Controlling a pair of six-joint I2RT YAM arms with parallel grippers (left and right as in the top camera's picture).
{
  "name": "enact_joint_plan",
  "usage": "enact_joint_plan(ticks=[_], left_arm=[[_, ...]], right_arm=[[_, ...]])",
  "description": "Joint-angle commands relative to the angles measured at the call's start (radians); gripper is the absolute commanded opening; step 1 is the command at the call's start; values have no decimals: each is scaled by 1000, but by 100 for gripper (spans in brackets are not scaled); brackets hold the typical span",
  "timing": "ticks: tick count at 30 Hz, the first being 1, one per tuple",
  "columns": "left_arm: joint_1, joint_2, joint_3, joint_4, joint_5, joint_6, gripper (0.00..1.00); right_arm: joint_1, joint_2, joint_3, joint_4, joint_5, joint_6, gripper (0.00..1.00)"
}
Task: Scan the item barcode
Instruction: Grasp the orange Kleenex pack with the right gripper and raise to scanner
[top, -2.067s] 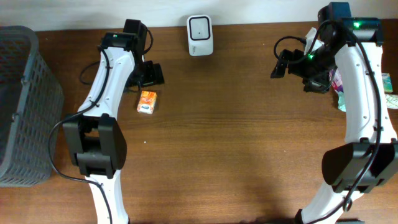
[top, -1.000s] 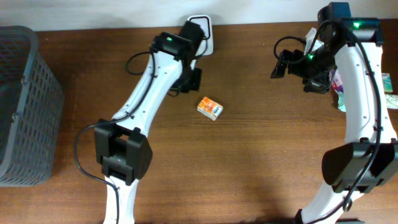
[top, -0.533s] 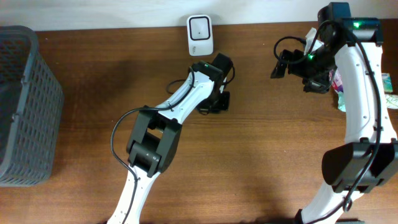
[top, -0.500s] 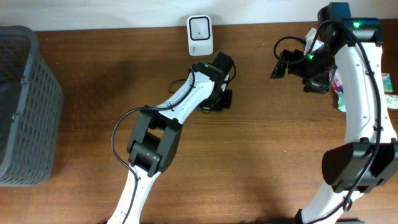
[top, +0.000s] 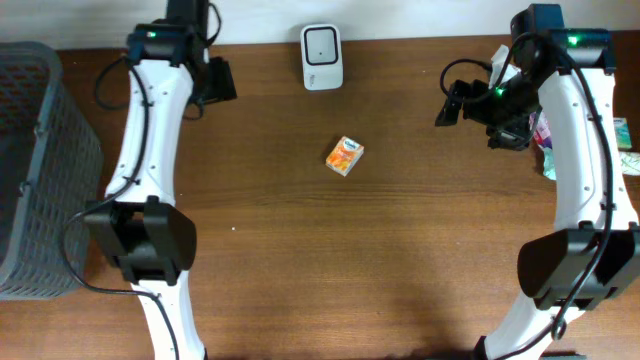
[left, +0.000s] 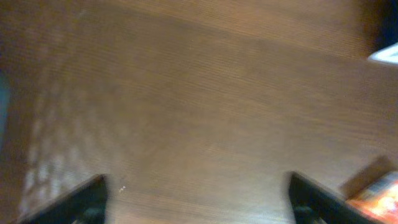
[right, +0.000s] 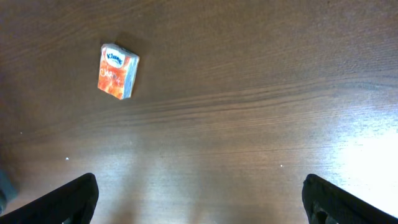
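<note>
1. The small orange packet (top: 345, 156) is lying flat near the middle of the worktop (top: 330, 270), well apart from the scanner (top: 321, 43) standing at the far edge.
2. The left gripper (left: 196, 190) is hanging released and empty near the far left corner. The right gripper (right: 199, 186) is also spreading wide, holding nothing.
3. The packet is lying low and skewed, so fingers closing off-centre are risking pushing it sideways instead of lifting it.
4. No barcode is showing, so the packet is risking meeting the scanner wrong side first.
</note>
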Motion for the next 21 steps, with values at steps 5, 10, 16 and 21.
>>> enact_joint_plan(ticks=[5, 10, 16, 21], left_arm=[[92, 1, -3, -34, -40, 12, 99], [92, 1, -3, -34, -40, 12, 99], [92, 1, -3, -34, -40, 12, 99], [92, 1, -3, -34, -40, 12, 99]], right_arm=[[9, -9, -5, 82, -102, 138, 99], [186, 7, -187, 324, 128, 162, 99], [340, 162, -513, 868, -133, 418, 66], [356, 290, -514, 896, -155, 447, 52]])
